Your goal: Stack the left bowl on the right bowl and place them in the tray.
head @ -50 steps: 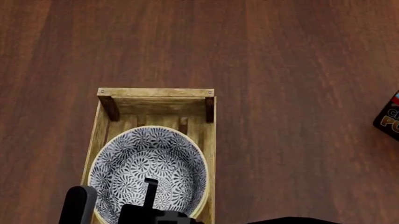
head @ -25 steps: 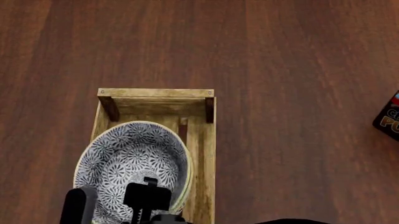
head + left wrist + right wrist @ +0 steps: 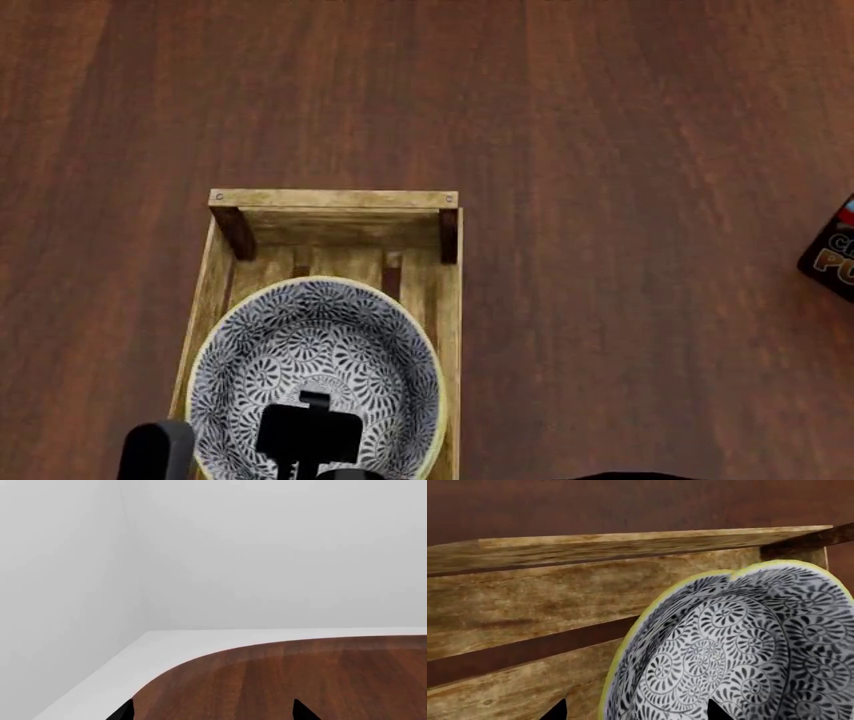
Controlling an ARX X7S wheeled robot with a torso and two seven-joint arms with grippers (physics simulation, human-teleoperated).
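Dark wooden counter (image 3: 641, 150) fills the head view, grain running away from the robot, and at the near edge sits the action. Closest in, a black arm piece pokes over the stacked bowls (image 3: 316, 385), but which arm it belongs to the head view doesn't settle. The right hand (image 3: 635, 711) looks straight onto the patterned bowl interior, two dark fingertips (image 3: 555, 711) set wide apart; whether they pinch the rim I cannot tell, since the contact sits below the picture. The bowls rest inside the tray (image 3: 334, 200), near its closer half, their yellow rim close to both long side planks, with a double lip visible in the right wrist view suggesting one bowl nested in the other.

Left hand (image 3: 212, 711) is off elsewhere, looking across bare counter toward a white wall, fingertips spread wide with nothing between them.

Further out, the tray's far end with its dark corner posts stands empty of bowls, and a red-and-blue printed box (image 3: 830, 250) sits well apart at the right edge.

Judgement: this looks like the release. Best let go cleanly and lift straight up, so the fingers don't drag the rim and tip the stack.
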